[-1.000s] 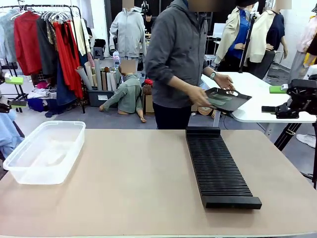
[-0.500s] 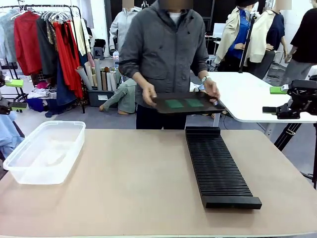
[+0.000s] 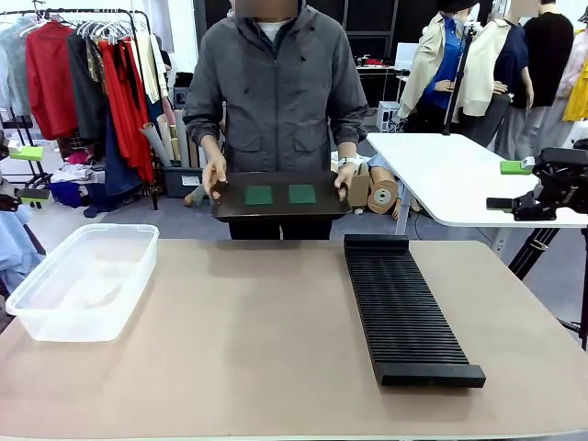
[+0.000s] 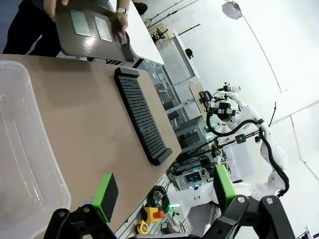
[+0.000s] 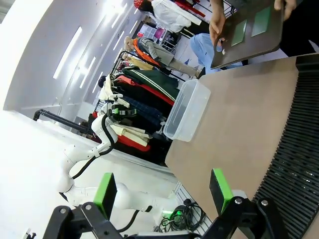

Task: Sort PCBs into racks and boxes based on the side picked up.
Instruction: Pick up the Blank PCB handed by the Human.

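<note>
Left gripper (image 4: 164, 191): jaws wide apart, nothing between the green pads.
Box (image 3: 69, 323): clear plastic tub with rounded corners and low walls, on the left of the tan table (image 3: 239, 340).
Tray (image 3: 280, 212): smooth, shallow and black, held by a person's hands (image 3: 214, 176) above the far edge.
PCBs (image 3: 259, 195): two small green squares, flat on the tray, side by side.
Rack (image 3: 404, 308): long black plastic, closely ribbed, right of centre.
Right gripper (image 5: 163, 191): jaws apart, empty.

My gripper (image 4: 164, 193) is hanging open, its green pads (image 4: 103, 193) spread wide above the table (image 4: 89, 114). The clear tub (image 4: 25, 164) is lying at the picture's left, and the black rack (image 4: 142, 117) is stretching across the middle. Beyond them, a person's hands (image 4: 122, 25) are holding a black tray (image 4: 89, 44) carrying two PCBs (image 4: 79, 22) side by side.
</note>
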`<state>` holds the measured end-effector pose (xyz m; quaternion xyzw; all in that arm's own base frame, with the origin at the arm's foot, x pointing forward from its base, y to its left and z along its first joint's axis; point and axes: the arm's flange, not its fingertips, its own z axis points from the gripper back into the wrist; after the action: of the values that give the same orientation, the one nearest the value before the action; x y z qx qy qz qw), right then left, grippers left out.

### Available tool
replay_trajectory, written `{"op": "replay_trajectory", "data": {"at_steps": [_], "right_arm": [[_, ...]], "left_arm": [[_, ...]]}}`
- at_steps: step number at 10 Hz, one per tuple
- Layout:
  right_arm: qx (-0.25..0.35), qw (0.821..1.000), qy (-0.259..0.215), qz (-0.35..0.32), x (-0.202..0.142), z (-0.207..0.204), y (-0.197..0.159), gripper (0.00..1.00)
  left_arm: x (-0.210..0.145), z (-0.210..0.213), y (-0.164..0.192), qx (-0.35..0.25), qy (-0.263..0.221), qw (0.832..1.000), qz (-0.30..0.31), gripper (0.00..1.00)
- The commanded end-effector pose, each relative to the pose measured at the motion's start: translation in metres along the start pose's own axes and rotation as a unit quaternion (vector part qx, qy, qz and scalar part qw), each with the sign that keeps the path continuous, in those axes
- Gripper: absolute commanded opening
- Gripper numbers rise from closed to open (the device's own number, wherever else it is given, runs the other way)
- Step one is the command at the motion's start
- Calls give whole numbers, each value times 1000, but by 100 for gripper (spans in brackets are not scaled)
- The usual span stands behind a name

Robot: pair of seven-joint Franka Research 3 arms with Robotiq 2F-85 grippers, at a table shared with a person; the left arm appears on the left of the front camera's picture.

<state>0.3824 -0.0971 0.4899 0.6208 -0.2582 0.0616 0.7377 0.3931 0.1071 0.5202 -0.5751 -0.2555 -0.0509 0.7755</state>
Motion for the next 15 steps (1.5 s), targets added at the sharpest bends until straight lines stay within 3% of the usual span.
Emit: {"op": "replay_trajectory", "data": {"at_steps": [1, 15], "right_arm": [[4, 1000, -1, 1, 0, 1, 2, 100], [4, 1000, -1, 1, 0, 1, 2, 100]], "left_arm": [[0, 0, -3, 1, -6, 1000, 7, 100], [0, 0, -3, 1, -6, 1000, 7, 100]]}}
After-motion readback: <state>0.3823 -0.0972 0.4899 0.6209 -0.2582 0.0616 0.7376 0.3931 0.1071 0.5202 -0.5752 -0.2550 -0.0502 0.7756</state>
